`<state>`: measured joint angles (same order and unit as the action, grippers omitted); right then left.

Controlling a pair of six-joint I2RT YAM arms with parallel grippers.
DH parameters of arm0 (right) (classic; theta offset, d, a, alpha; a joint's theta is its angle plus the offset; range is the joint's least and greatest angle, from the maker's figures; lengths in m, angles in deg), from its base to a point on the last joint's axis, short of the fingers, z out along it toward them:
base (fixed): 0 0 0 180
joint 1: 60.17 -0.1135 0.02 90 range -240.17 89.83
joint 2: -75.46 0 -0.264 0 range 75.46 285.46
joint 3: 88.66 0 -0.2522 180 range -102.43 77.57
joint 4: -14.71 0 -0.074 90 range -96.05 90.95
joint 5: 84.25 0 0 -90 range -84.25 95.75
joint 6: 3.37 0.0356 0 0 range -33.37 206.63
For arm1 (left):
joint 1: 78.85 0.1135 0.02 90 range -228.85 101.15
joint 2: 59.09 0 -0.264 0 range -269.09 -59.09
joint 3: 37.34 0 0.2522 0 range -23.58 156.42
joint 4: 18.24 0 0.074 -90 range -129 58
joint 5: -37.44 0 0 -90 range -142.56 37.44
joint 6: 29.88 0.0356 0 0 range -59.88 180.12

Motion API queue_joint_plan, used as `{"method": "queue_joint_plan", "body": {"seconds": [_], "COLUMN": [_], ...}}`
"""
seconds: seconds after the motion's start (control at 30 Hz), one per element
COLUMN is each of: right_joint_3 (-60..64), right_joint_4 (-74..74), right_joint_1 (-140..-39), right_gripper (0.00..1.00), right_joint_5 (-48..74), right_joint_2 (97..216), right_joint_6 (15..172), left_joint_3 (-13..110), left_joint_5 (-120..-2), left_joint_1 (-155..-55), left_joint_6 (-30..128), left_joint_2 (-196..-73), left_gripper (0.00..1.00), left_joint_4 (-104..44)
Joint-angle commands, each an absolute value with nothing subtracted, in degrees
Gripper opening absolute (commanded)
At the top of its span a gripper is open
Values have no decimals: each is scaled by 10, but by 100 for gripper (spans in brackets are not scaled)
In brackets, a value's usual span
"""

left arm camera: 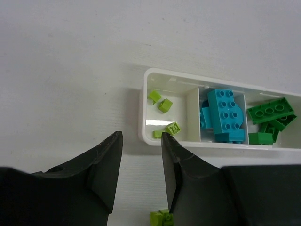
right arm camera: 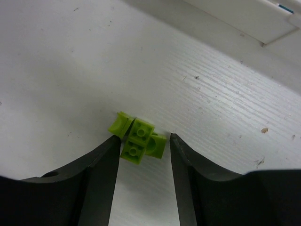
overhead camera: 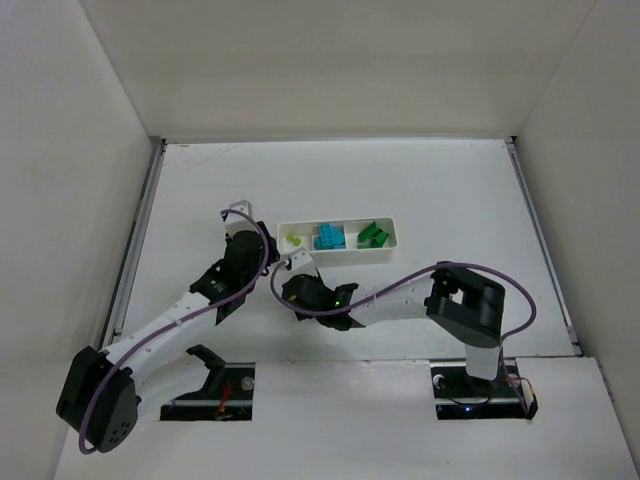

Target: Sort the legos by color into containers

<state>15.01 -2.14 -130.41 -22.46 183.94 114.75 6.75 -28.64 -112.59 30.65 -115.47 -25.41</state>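
Observation:
The white tray point(overhead camera: 396, 232) lies mid-table. Its left compartment holds yellow-green bricks point(left arm camera: 164, 105), the middle one holds cyan bricks point(left arm camera: 225, 110), and the right one holds dark green bricks point(left arm camera: 270, 110). A small cluster of yellow-green bricks point(right arm camera: 137, 141) lies on the table just in front of the tray's left end. It also shows at the bottom of the left wrist view point(left arm camera: 162, 218). My right gripper point(right arm camera: 144, 138) is open, low over the table, with a finger on each side of this cluster. My left gripper point(left arm camera: 141, 135) is open and empty, above the table just short of the tray's left end.
The two grippers are close together at the tray's near left corner point(overhead camera: 283, 262). White walls enclose the table at the back and on both sides. A purple cable point(overhead camera: 480, 268) loops over the right arm.

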Motion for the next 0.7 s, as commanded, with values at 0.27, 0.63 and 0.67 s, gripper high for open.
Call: {"method": "queue_joint_plan", "body": {"seconds": [0.27,0.63,0.67], "right_joint_3": [157,209,212], "right_joint_4": [-42,-20,-12], "right_joint_1": [-1320,-1319,-1318], "right_gripper": [43,43,43], "right_joint_5": [-241,-231,-226], "right_joint_2": [1814,1742,1740], "right_joint_6": [1141,1162,1161], "left_joint_3": [58,57,57], "left_joint_5": [-295,-295,-295], "left_joint_1": [-1123,-1122,-1122], "left_joint_6": [300,301,301], "left_joint_2": [-1134,-1133,-1133], "left_gripper": [36,36,36], "left_joint_4": [-246,-254,-254]}}
